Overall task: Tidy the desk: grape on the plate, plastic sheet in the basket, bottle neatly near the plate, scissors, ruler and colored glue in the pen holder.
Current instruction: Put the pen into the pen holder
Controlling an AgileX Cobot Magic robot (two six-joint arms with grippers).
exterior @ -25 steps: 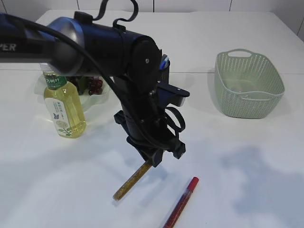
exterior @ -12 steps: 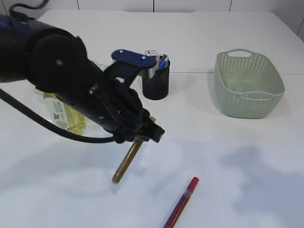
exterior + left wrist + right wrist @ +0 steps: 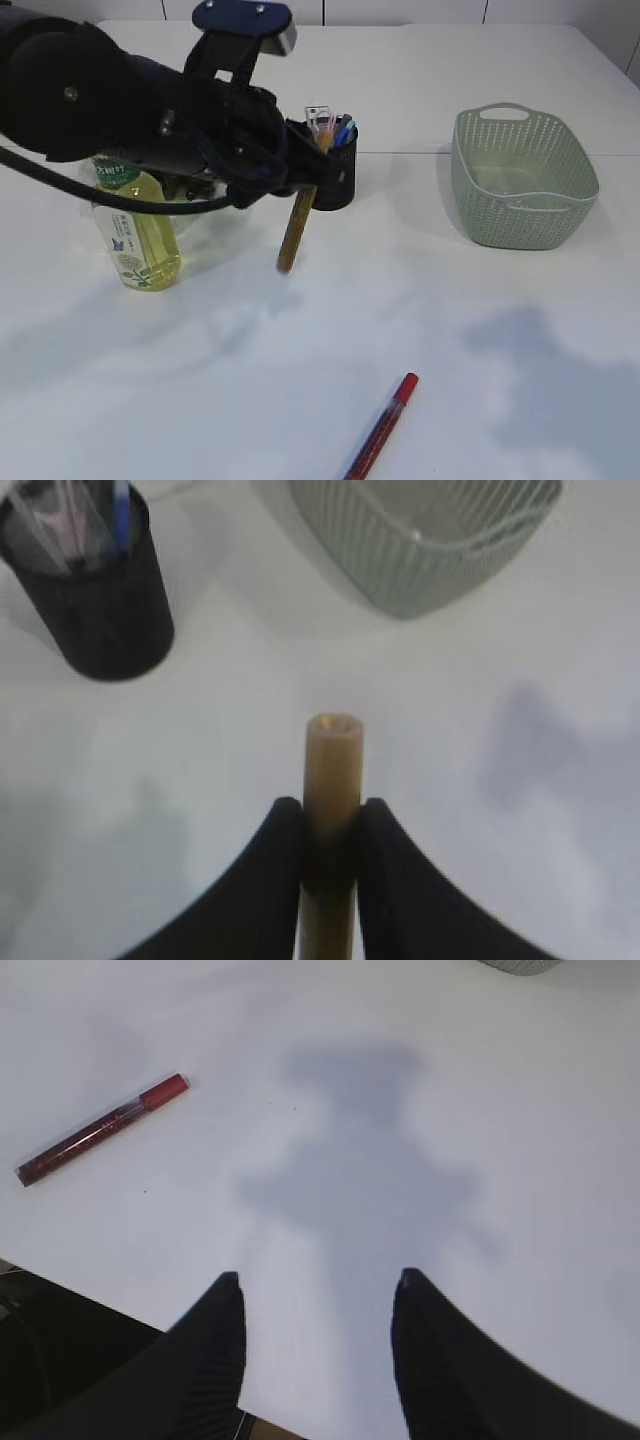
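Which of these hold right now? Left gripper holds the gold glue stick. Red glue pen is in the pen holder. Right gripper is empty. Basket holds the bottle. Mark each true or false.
1. The left gripper holds the gold glue stick: true.
2. The red glue pen is in the pen holder: false, it lies on the table.
3. The right gripper is open and empty: true.
4. The basket holds the bottle: false, the bottle stands on the table at far left.
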